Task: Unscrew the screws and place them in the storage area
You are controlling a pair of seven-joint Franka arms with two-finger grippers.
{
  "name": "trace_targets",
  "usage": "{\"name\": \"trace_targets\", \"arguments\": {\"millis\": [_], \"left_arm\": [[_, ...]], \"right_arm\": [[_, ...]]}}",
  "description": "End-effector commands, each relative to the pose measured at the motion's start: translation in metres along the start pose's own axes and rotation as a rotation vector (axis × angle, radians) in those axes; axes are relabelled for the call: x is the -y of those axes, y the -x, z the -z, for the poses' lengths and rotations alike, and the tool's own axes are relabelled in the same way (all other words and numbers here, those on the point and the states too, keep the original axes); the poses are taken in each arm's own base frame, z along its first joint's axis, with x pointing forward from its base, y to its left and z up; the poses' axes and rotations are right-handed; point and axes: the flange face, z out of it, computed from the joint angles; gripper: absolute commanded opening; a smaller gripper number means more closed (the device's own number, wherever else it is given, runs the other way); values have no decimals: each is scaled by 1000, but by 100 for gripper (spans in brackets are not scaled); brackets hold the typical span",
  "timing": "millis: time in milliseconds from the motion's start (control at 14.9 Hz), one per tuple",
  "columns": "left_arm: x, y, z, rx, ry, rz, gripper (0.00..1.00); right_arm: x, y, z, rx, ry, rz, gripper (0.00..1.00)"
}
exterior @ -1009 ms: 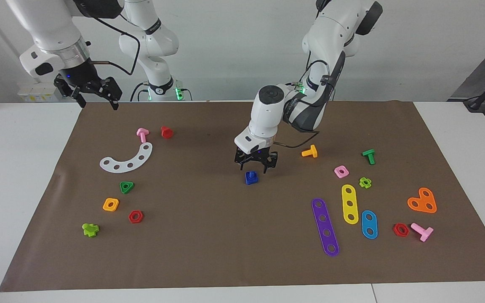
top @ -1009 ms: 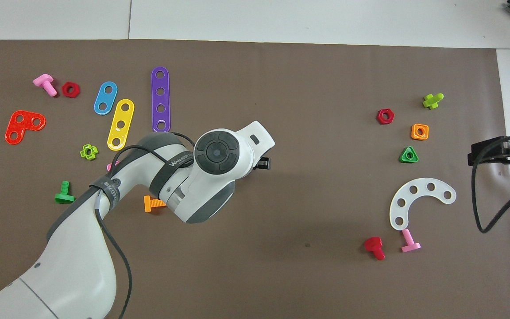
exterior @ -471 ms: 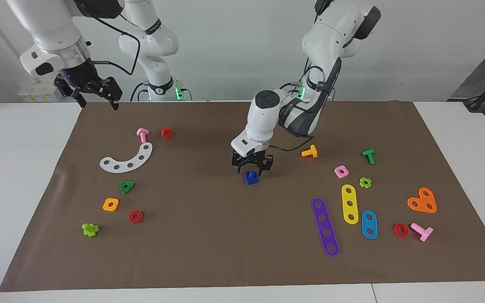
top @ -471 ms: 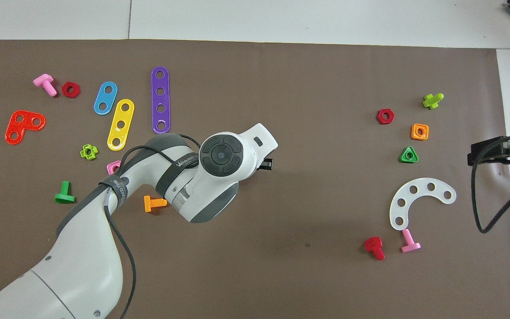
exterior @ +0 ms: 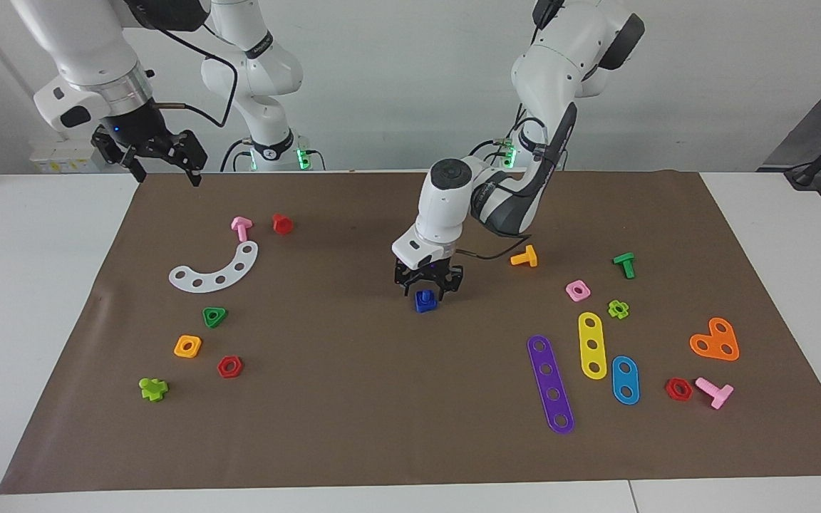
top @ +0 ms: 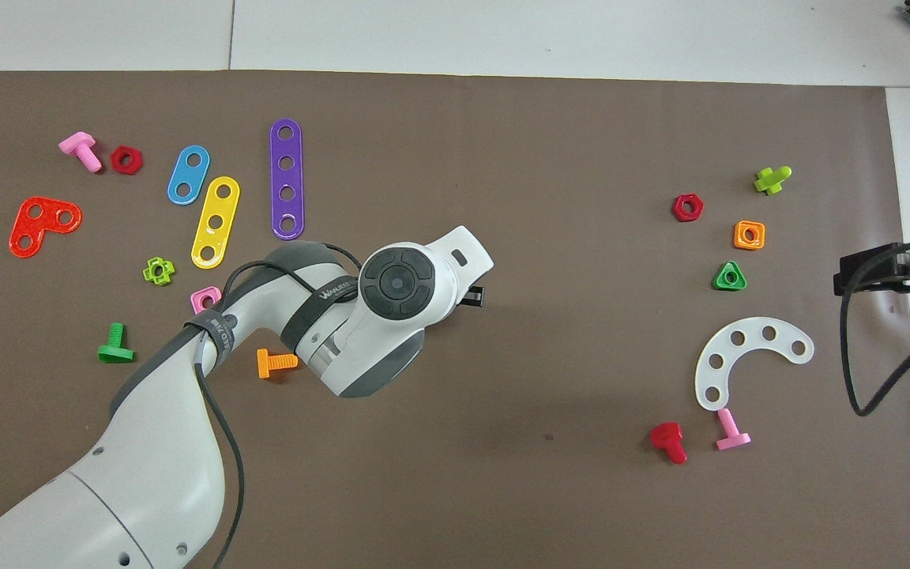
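From across the table, the left gripper (exterior: 427, 283) stands low over the middle of the brown mat (exterior: 353, 399), its fingers spread to either side of the blue screw (exterior: 425, 301) without visibly pinching it, while the right gripper (exterior: 161, 160) waits raised over the mat's corner at the right arm's end, fingers apart and holding nothing. The storage area (exterior: 204, 313), with its white curved strip (exterior: 217, 271) and green nut (exterior: 214, 316), lies well apart from the screw, toward the right arm's end. From overhead, the left arm's wrist (top: 400, 284) hides the screw entirely, and only the dark body of the right gripper (top: 889, 270) shows at the mat's edge, near the white curved strip (top: 747, 357).
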Motion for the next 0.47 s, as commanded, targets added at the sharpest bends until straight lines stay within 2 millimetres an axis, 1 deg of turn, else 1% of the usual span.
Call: {"name": "trace_targets", "arguments": {"millis": [0,202,404], "left_arm": [[3,1,-5,-23,-5,8,74],[6,3,-10,-20,-16,-2,73],[6,3,-10,-24,-14,-2,71]], "right_arm": [[0,4,2,5,-7,30,100],[0,3,2,4,-7,28,100],[0,3,2,2,-7,28,100]]}}
